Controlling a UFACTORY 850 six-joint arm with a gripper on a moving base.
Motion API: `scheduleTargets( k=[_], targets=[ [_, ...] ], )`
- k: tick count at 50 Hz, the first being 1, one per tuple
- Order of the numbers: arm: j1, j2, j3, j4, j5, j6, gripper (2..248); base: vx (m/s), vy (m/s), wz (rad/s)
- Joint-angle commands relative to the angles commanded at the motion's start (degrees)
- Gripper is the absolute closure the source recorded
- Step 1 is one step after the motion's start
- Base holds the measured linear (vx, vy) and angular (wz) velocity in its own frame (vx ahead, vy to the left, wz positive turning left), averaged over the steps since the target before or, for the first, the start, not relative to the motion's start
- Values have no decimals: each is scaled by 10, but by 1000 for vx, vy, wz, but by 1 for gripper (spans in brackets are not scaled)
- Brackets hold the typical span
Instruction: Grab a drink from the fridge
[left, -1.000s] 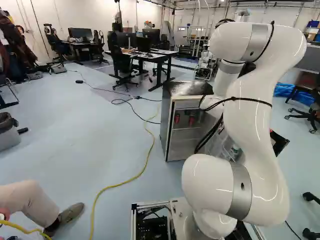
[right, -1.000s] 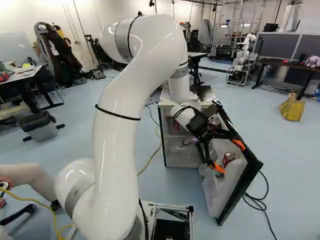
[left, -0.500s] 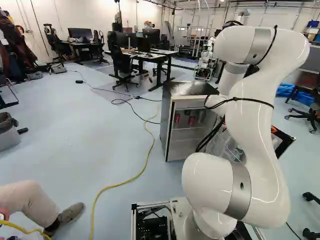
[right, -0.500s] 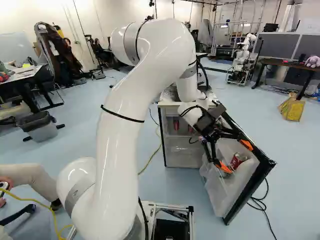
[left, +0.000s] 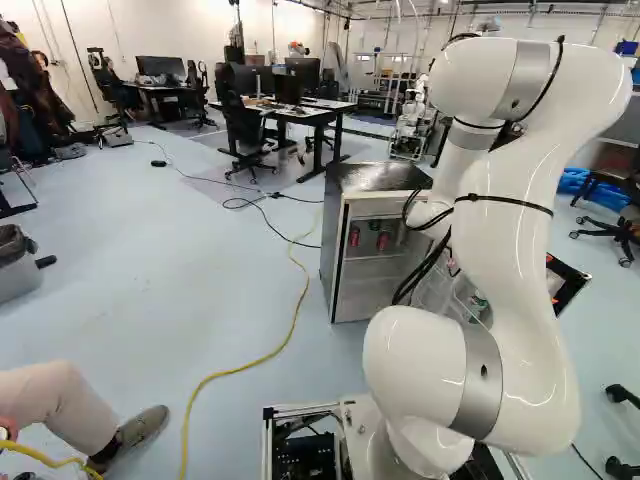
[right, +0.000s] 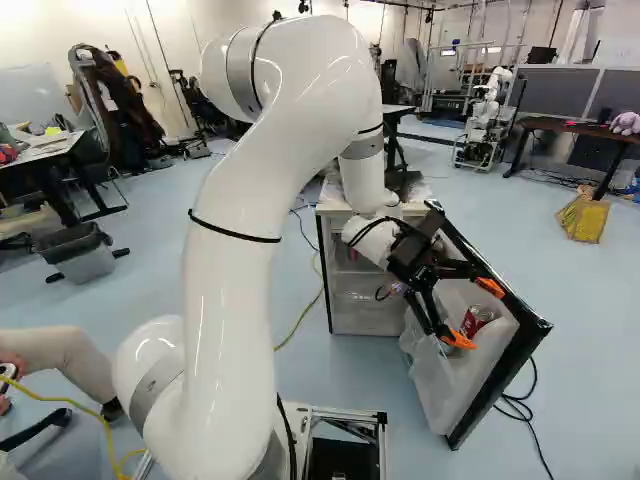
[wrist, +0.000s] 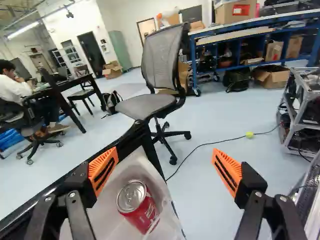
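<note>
My pincer (right: 475, 314) spread wide | I see red can (wrist: 140, 206) in pale bin (wrist: 107, 220), nearer one finger (wrist: 103, 170) | grey chair (wrist: 162, 60) ahead

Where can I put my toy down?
On the bare floor, between the grey bin and yellow cable. It's crowded by the open fridge door: the fingers are there, near the red can.

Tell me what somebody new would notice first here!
Probably the big white arm, right of the middle in the left base view. Next, the red can in the open fridge door, near the jaws' orange pads. Then the yellow cable on the floor.
</note>
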Motion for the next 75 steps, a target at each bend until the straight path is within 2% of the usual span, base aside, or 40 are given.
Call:
scheduleTargets(
  k=[28,75],
  targets=[
    [16,57,111,-168,0,0,3,0,0,0],
    [64,180,302,-453,0,0,3,0,0,0]
  ],
)
